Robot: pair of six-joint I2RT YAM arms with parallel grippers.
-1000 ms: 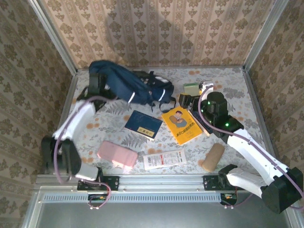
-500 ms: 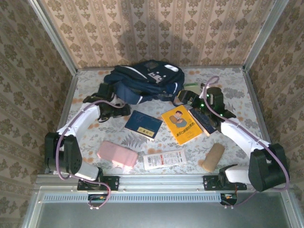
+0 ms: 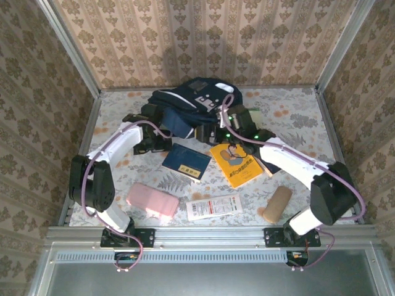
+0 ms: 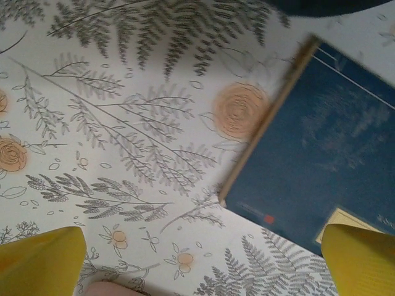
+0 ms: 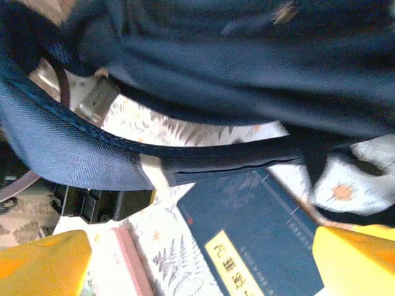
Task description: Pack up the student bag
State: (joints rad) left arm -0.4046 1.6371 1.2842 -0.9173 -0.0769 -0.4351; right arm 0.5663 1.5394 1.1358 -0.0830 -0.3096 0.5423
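The student bag (image 3: 196,98), a big navy backpack with white patches, lies bunched at the back centre of the table. Its body and a padded shoulder strap (image 5: 247,161) stretch across the right wrist view, just beyond the fingers. My right gripper (image 3: 214,129) (image 5: 199,259) is at the bag's front edge, open, with nothing between its yellow fingertips. My left gripper (image 3: 160,142) (image 4: 203,259) hovers low over the floral cloth left of the navy booklet (image 4: 327,166), open and holding nothing. A sliver of the bag (image 4: 321,6) shows at the left wrist view's top edge.
In front of the bag lie the navy booklet with a yellow label (image 3: 186,161) (image 5: 259,246), a yellow book (image 3: 234,163), a pink pouch (image 3: 152,200) (image 5: 133,265), a white packet (image 3: 213,206) and a tan cylinder (image 3: 276,203). Metal rails and patterned walls enclose the table.
The bag has shifted from the back left to the back centre and bunched up. Both grippers have swung inward to its front edge, the right one moving left.
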